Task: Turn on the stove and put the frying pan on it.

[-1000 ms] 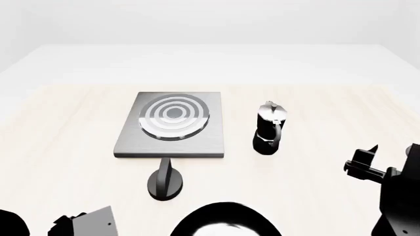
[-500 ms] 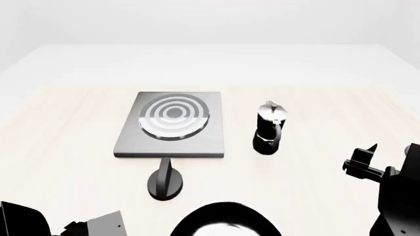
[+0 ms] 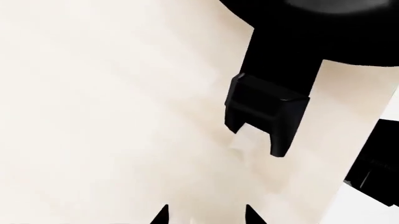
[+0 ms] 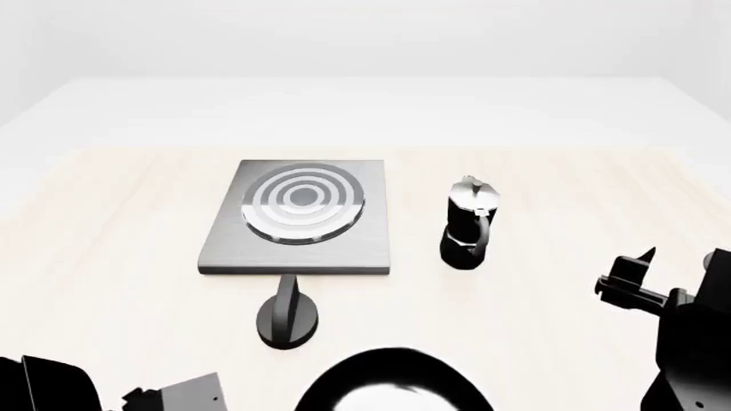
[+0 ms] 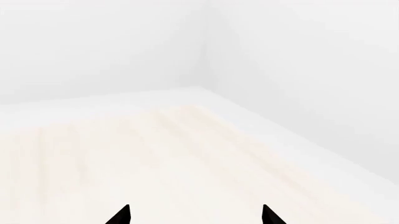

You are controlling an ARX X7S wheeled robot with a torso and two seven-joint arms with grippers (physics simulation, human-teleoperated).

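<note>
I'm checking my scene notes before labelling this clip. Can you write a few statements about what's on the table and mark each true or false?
1. The frying pan sits on the stove. False: it lies at the table's near edge, off the stove.
2. The moka pot stands upright beside the stove. True.
3. The knob is behind the stove. False: it is in front, nearer the robot.
4. The burner is bare. True.
5. The right gripper holds the moka pot. False: it is open and empty.

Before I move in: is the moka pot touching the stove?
Apart. The head view shows bare table between the moka pot and the stove.
</note>
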